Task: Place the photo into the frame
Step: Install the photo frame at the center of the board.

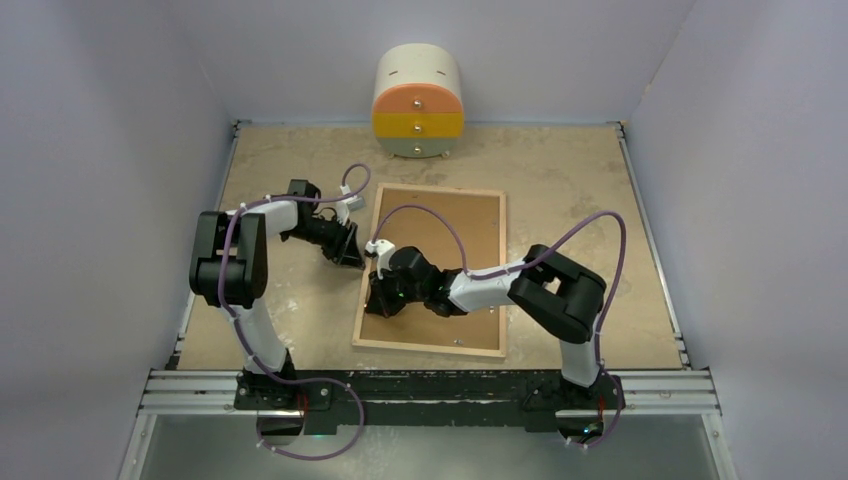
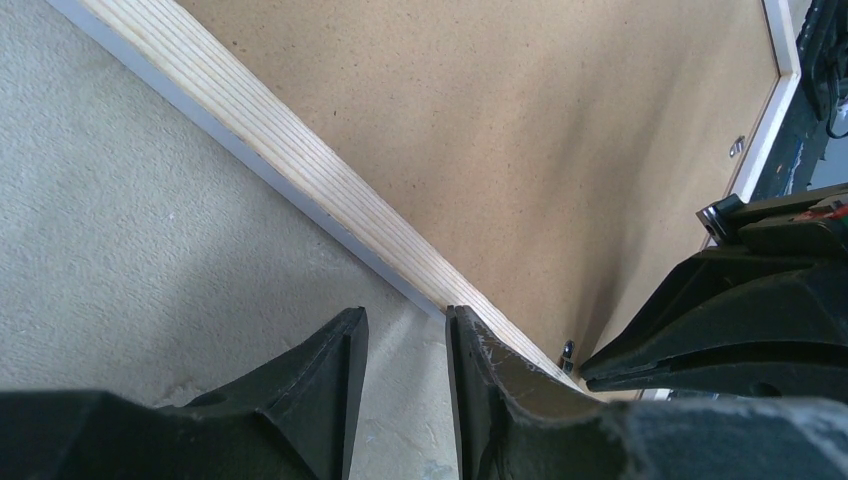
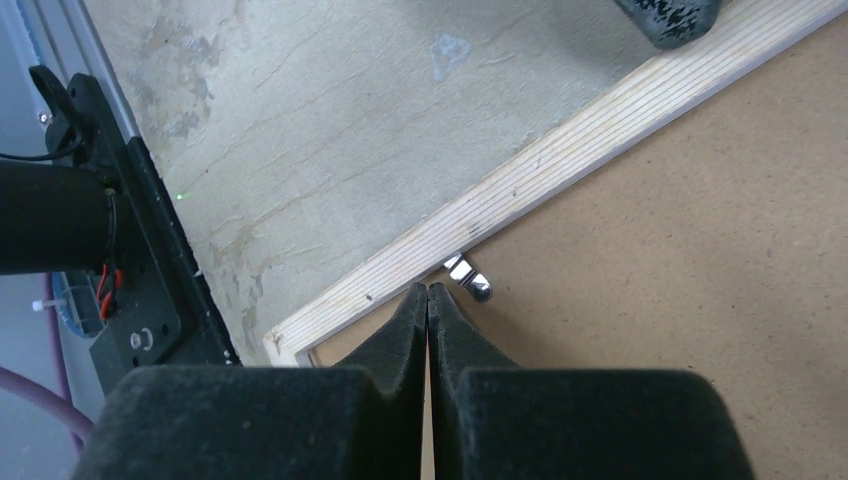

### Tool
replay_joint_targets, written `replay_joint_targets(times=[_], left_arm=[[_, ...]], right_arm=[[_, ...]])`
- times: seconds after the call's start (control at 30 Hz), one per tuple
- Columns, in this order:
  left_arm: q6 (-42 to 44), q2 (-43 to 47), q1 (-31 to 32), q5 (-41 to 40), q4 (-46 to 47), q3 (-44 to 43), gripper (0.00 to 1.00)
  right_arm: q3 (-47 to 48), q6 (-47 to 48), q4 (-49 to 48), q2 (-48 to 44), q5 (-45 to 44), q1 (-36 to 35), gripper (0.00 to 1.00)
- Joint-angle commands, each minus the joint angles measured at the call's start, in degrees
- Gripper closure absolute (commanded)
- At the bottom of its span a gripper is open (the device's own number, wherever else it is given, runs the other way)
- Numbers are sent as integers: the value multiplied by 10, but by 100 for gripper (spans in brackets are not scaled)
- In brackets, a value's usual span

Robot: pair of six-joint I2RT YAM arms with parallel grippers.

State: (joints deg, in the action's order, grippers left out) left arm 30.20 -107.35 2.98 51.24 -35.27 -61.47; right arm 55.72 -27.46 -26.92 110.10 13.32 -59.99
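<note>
Mid-surface (image 1: 560, 170), the frame (image 1: 430, 346) lies face down, backing board (image 1: 450, 225) fitted, photo unseen. On its left rim, the left end effector (image 2: 405, 318) stands slightly parted, empty; lower left, the right end effector (image 3: 428, 292), closed, apparently must next turn the clip (image 3: 468, 277).

Looks like a robotics lab test cell, not anyone's home. The worn table (image 1: 560, 170) is boxed in by blank pale walls (image 1: 100, 120) on three sides, with an aluminium rail (image 1: 660, 390) along its near edge and a small drawer unit (image 1: 418, 100) at its far edge.
</note>
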Motion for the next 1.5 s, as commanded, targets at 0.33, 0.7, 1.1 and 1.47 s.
replay_joint_targets(times=[0.33, 0.7, 1.1, 1.47], left_arm=[[22, 17, -1, 2, -3, 15, 63], [15, 25, -3, 0, -15, -4, 64], [-99, -19, -9, 25, 62, -70, 57], [-91, -65, -8, 36, 73, -72, 66]], right_arm=[[2, -1, -30, 13, -58, 0, 100], [-17, -13, -17, -75, -25, 21, 100], [48, -32, 24, -73, 70, 241, 45], [220, -36, 46, 103, 108, 266, 48]])
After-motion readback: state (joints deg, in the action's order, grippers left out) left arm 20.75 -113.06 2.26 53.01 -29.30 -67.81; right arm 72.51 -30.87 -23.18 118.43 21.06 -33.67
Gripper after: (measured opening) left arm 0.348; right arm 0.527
